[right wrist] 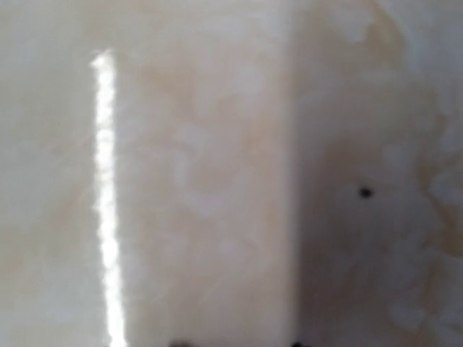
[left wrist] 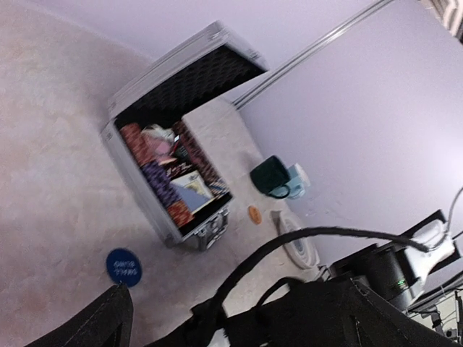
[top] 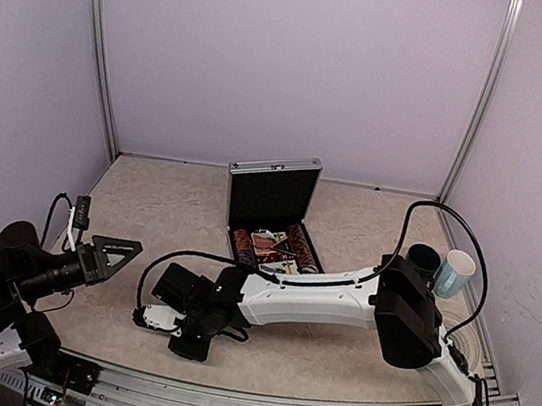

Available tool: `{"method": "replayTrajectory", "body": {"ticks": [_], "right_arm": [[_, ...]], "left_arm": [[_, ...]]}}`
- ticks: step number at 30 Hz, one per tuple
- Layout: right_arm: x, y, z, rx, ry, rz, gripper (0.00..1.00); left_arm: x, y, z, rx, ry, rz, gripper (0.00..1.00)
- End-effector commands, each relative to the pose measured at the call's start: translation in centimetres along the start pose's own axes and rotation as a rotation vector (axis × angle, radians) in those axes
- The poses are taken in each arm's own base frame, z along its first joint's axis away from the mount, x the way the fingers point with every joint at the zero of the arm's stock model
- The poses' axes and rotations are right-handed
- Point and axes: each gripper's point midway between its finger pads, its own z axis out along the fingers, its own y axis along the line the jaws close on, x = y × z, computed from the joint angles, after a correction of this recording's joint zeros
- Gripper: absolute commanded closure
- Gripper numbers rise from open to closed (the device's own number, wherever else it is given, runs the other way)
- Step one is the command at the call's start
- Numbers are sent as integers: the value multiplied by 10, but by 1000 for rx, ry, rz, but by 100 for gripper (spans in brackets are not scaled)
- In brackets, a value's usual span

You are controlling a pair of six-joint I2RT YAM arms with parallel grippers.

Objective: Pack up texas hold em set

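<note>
Poker set parts mostly sit in the silver case [top: 267, 248], which stands open at the middle back of the tabletop [top: 150, 201]. Its lid [top: 273, 187] is propped upright, and chips [top: 300, 248] and card decks [top: 267, 244] fill the tray. A blue button [left wrist: 124, 266] lies loose in front of the case, apart from it. A small orange disc [left wrist: 254, 214], probably another piece, lies off the case's near corner toward the mugs. The step in hand looks like gathering these strays. The right gripper [top: 171, 322] is down at the tabletop well in front of the case, but its own camera shows only blurred surface, so I cannot tell whether it grips anything. The next move likely calls for lifting a piece over the case's front wall and dropping it into the tray. The left gripper [top: 120, 255] hangs wide open and empty at the left. There is open room left of the case. The raised lid bars the back, the right forearm crosses the front, and a dark mug [top: 424, 259] and pale-blue mug [top: 457, 274] crowd the right edge.
</note>
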Motion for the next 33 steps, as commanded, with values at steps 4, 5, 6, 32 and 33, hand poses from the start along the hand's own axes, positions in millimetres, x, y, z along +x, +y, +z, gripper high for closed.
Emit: {"method": "replayTrajectory", "body": {"ticks": [4,5,6,32,33], "right_arm": [[66,34,20,-89,228,-55,68],[66,34,20,-91,226,-54,69],[66,33,20,-90,226,-52,69],[60,28,-8,-109,192,-31,38],[60,29,-7,-116,193,-34,40]], "left_arm": [[-28,-94,-24,413,-76,162,1],[-27,-97,-24,424,-64,175,1],[-28,-97,-23,413,-56,178,1],[-46,55,-18,-348,-259,-104,1],[-47,54,-18,-346,-260,-104,1]]}}
